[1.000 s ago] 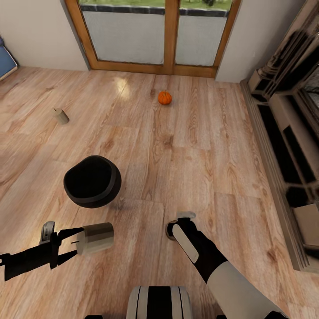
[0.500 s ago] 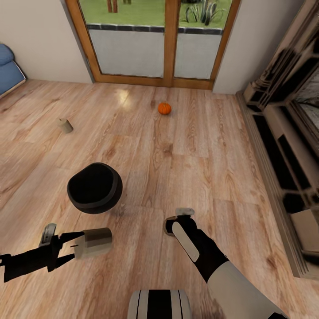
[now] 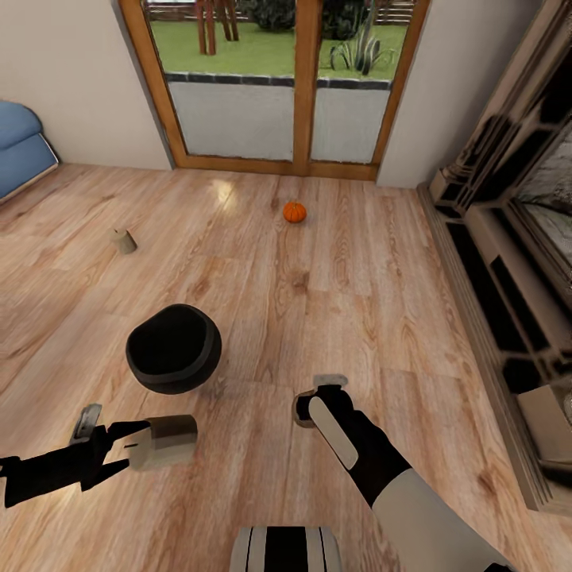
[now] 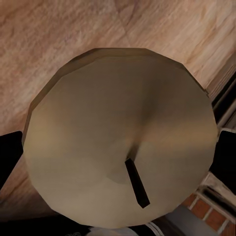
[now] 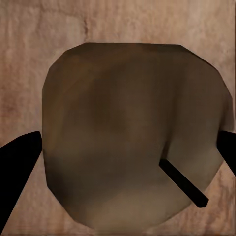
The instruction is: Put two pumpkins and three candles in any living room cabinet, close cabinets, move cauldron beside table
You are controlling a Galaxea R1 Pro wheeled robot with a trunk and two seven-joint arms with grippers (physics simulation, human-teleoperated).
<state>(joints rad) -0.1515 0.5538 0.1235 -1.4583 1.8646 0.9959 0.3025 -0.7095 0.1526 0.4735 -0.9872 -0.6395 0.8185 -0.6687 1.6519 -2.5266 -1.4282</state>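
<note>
My left gripper (image 3: 140,446) is shut on a squat whitish-grey candle (image 3: 164,441), held on its side above the floor; in the left wrist view that candle (image 4: 120,137) sits between the dark fingertips (image 4: 10,157). My right gripper (image 3: 307,407) points down, shut on a second candle (image 5: 132,132) with the floor behind it. A third candle (image 3: 124,241) lies on the floor at far left. The black cauldron (image 3: 173,348) stands on the floor just beyond my left gripper. One orange pumpkin (image 3: 294,211) rests near the glass doors. The fireplace (image 3: 496,298) runs along the right wall.
A pale tan block (image 3: 548,421) juts from the fireplace at the lower right. A blue sofa (image 3: 20,155) stands at the far left. Wood-framed glass doors (image 3: 306,87) close off the far wall. Wooden floor lies between the cauldron and the fireplace.
The whole view has shifted, showing more of the doors and garden: the camera moved. Both grippers keep hold of their candles; the left one sits a little lower in the picture.
</note>
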